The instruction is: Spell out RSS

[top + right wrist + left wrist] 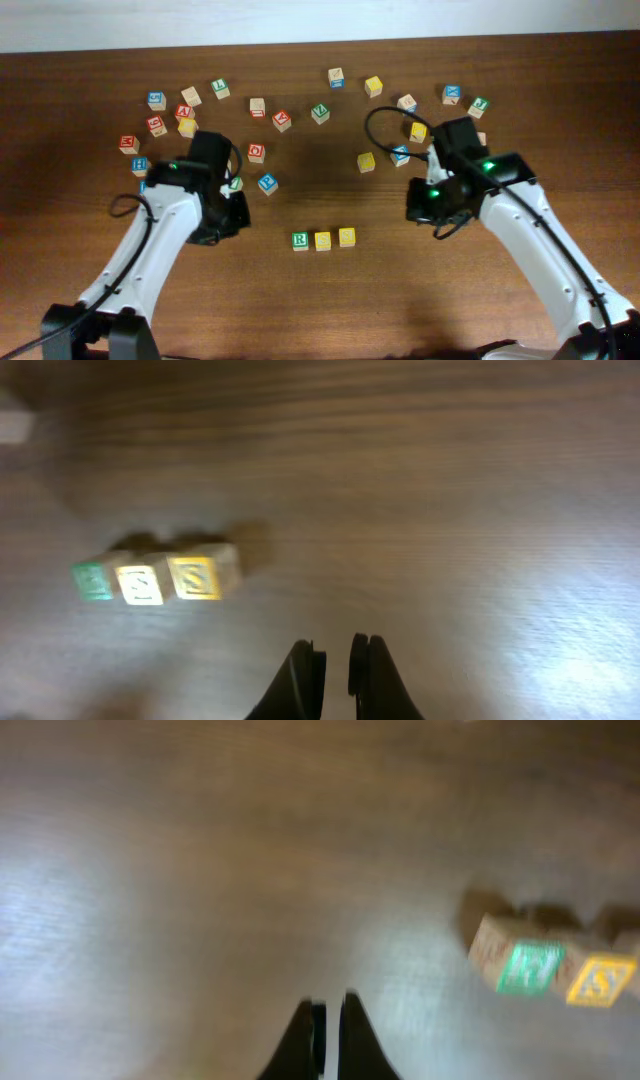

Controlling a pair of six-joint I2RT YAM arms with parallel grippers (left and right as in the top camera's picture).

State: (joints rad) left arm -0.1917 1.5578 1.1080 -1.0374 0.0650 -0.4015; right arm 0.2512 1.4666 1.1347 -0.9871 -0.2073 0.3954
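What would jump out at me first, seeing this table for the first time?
A tidy row of three cubes, green R then two yellow ones, sits front and centre on the table. Scattered letter cubes dot the far side, and the left arm and right arm flank the row.

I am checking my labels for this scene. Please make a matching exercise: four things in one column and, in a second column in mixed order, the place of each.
Things
1. green R cube
2. outer yellow cube
3. left gripper
4. right gripper

Places
a. right end of the row
b. above bare table, to the right of the row
c. left end of the row
d. above bare table, to the left of the row

Pairs: 1-c, 2-a, 3-d, 4-b
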